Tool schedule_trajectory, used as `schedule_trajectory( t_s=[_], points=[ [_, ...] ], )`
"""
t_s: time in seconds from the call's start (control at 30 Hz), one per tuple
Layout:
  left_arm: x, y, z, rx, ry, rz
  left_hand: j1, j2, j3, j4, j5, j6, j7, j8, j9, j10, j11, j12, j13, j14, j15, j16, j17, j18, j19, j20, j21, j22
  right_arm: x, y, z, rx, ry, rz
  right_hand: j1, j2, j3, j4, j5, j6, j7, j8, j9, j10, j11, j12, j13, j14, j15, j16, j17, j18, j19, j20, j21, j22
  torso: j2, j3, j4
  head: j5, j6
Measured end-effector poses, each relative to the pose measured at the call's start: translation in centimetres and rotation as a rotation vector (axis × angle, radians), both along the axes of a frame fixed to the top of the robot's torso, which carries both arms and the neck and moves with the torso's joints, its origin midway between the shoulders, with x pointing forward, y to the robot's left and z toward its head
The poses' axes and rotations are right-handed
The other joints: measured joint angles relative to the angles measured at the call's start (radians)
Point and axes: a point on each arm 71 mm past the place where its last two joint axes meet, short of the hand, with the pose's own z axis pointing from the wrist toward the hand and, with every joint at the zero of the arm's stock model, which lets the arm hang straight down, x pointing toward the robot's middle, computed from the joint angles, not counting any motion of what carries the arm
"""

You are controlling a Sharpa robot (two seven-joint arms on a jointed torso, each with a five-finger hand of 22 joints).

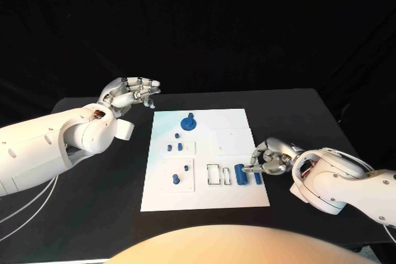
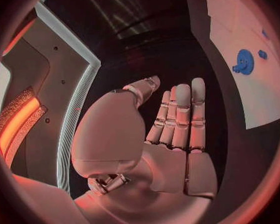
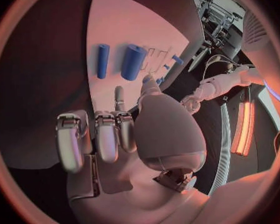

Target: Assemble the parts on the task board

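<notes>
The white task board (image 1: 206,186) lies mid-table. A round blue part (image 1: 189,123) stands near its far edge, and several small blue parts (image 1: 177,145) sit in the left half. Two blue cylinders, one thick (image 1: 242,174) and one thin (image 1: 257,177), lie near the right edge. My right hand (image 1: 268,159) hovers just beside them, most fingers curled, holding nothing; the right wrist view shows the thick cylinder (image 3: 133,62) and the thin cylinder (image 3: 102,60) lying free beyond the fingertips (image 3: 118,97). My left hand (image 1: 132,91) is raised off the board's far left corner, fingers (image 2: 180,114) partly curled, empty.
Black table (image 1: 99,218) surrounds the board on every side, with its far edge behind the left hand. In the left wrist view the round blue part (image 2: 243,62) and a small blue part (image 2: 262,54) sit on the board (image 2: 252,99). Rectangular outlines (image 1: 216,173) mark the board beside the cylinders.
</notes>
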Motion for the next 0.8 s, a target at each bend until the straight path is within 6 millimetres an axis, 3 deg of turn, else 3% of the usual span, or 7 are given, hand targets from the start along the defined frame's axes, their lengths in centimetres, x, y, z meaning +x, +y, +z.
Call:
schedule_trajectory(
  t_s=[0.8],
  points=[
    [-0.1, 0.2, 0.0, 0.001, 0.003, -0.001, 0.000, 0.000, 0.000, 0.000, 0.000, 0.000, 0.000, 0.000, -0.001, 0.000, 0.000, 0.005, 0.000, 0.000, 0.000, 0.000, 0.000, 0.000, 0.000, 0.000, 0.000, -0.001, -0.1, 2.1, -2.5, -0.076, 0.063, 0.027, -0.054, -0.006, -0.005, 0.000, 0.000, 0.043, -0.010, 0.006, -0.006, 0.004, -0.004, 0.000, 0.000, 0.000, 0.000, 0.000, 0.000, 0.000, 0.000, 0.000, 0.000, 0.000, 0.002, -0.0023, 0.0093, -0.006, 0.000]
  ],
)
